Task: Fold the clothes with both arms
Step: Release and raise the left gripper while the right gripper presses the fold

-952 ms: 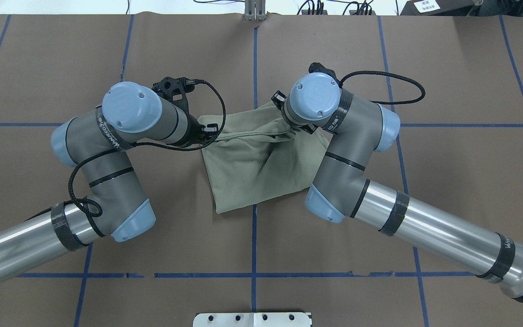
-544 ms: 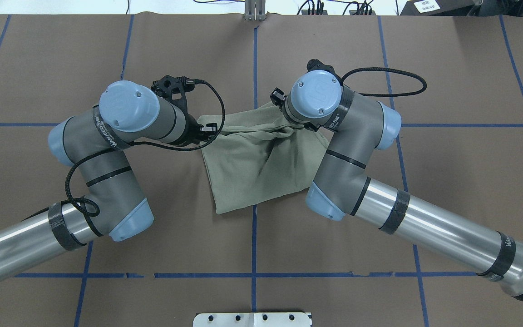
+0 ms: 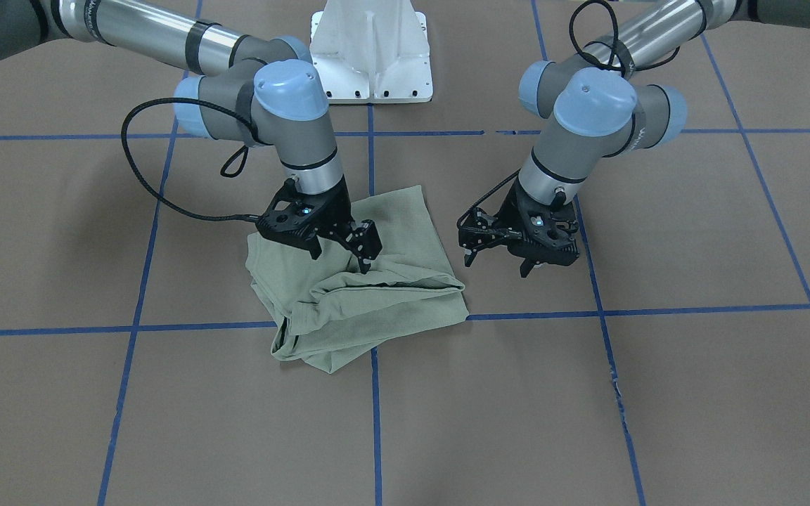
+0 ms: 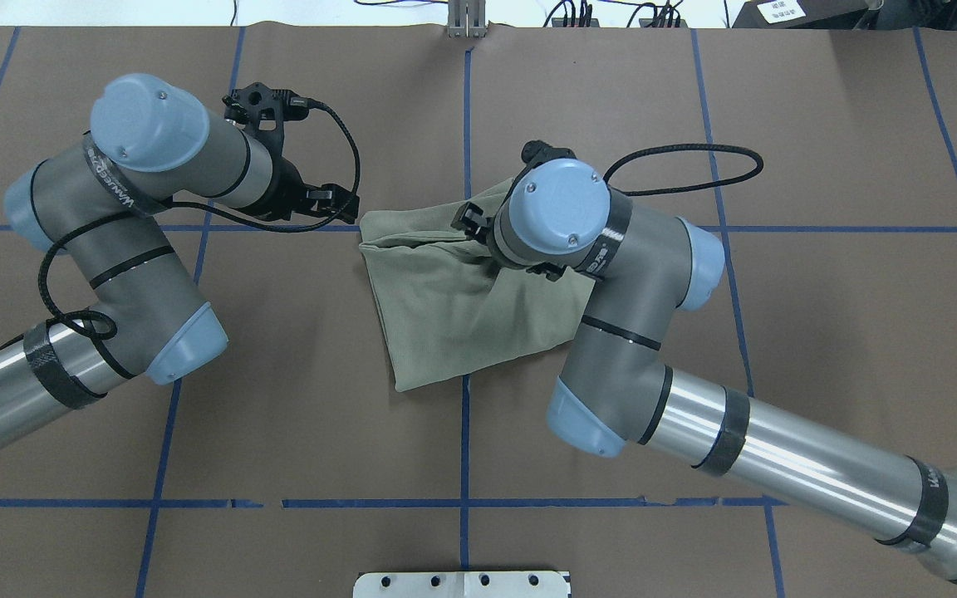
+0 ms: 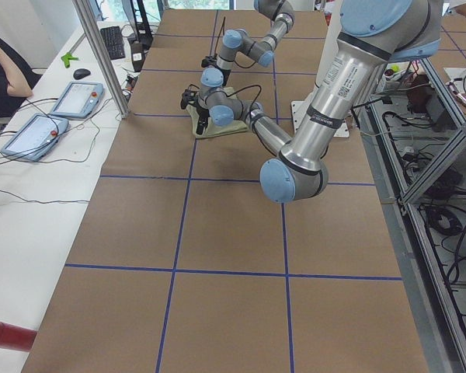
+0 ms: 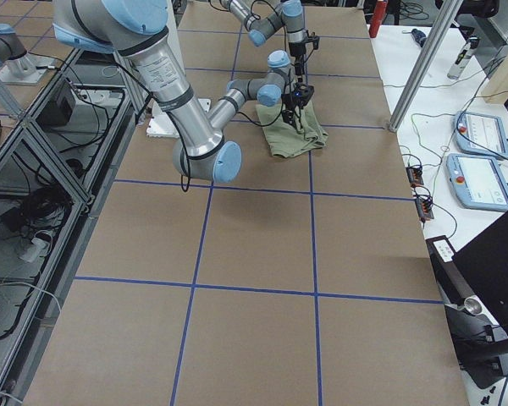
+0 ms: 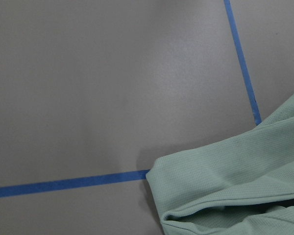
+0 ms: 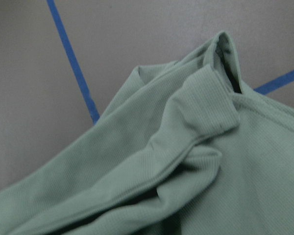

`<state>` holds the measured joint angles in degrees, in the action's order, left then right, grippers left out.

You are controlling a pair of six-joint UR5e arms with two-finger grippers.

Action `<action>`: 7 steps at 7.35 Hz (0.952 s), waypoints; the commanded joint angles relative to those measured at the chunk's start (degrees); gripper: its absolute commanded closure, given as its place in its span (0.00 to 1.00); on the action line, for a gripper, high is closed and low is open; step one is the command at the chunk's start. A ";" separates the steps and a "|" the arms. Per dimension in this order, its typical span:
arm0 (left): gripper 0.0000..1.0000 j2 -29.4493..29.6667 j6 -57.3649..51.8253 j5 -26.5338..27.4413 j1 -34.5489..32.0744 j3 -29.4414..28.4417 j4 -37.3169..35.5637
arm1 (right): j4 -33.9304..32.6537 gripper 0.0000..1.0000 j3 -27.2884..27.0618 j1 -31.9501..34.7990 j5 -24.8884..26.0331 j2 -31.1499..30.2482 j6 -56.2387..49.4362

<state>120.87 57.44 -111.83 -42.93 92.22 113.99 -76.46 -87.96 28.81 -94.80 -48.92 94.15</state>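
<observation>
Since the earlier overhead pictures we log two shifts. The left gripper (image 3: 496,266), then at the shirt's far corner, now stands clear of the cloth, out toward its own side. The right gripper (image 3: 342,258) has crossed inward over the shirt's far edge.

Item 1, shirt (image 4: 453,307): pale sage-green knit, folded into a rough, rumpled packet. We find it lying mid-span on the table (image 4: 279,399), straddling the centre blue tape line (image 4: 463,465), with its far edge at the cross line. Loose rolled folds heap along the far edge, and the near part lies flatter.

Item 2, left gripper: fingers spread with nothing between them. It hovers above bare table just beside the shirt and does not touch it. Its wrist camera shows us one folded corner of the shirt next to a tape crossing.

Item 3, right gripper: fingers spread and pointed down over the heaped far folds. Both fingertips hover above the folds, and we see no cloth pinched. Rolled folds and a hemmed edge fill its wrist camera.

Item 4, white pedestal base (image 3: 370,63): at the robot's edge of the table, well apart from the shirt.

Item 5, black cable (image 3: 139,169): looped from the right wrist, hanging beside the arm.
</observation>
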 commanded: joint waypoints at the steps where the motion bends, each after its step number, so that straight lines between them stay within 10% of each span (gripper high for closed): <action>1: 0.00 -0.28 -0.66 -0.49 -0.49 -0.02 0.09 | -1.23 0.00 -0.20 -5.59 5.56 -1.80 -11.31; 7: 0.00 -0.55 0.04 -0.49 -0.49 0.24 1.15 | -0.88 0.00 14.20 3.34 9.46 6.63 -23.48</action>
<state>120.34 57.29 -112.32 -43.42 92.34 114.93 -77.41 -77.18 28.88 -85.19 -44.69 72.95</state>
